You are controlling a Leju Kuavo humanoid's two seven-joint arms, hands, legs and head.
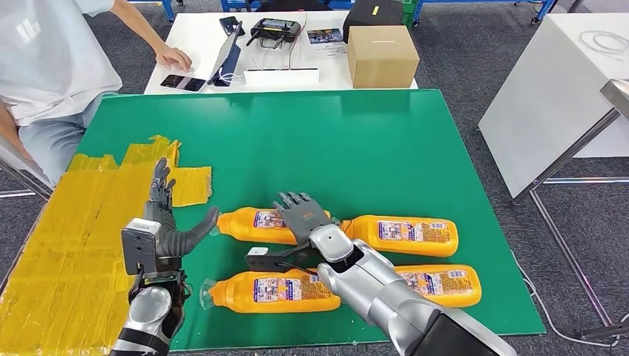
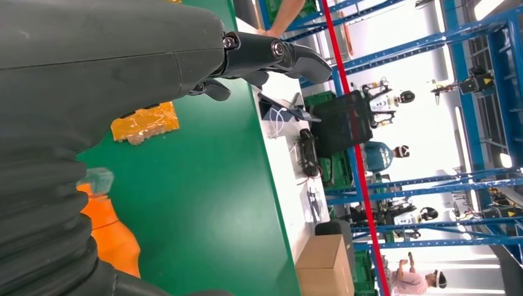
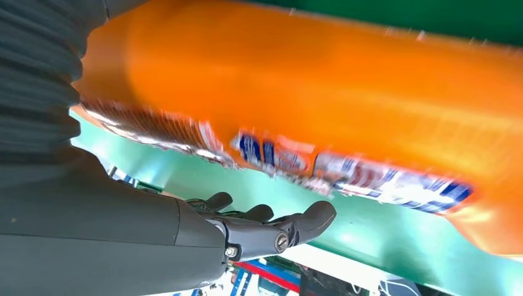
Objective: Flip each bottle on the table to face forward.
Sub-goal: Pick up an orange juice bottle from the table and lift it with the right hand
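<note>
All four orange bottles (image 1: 346,259) lie label-up on the green worktop (image 1: 371,148), so little appears left; the left hand (image 1: 165,219) and right hand (image 1: 303,215) hover released, fingers spread.

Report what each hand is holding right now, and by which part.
Nothing is held. The left hand is open above the green mat; the right hand is spread over the far-left bottle, gripping nothing.
</note>
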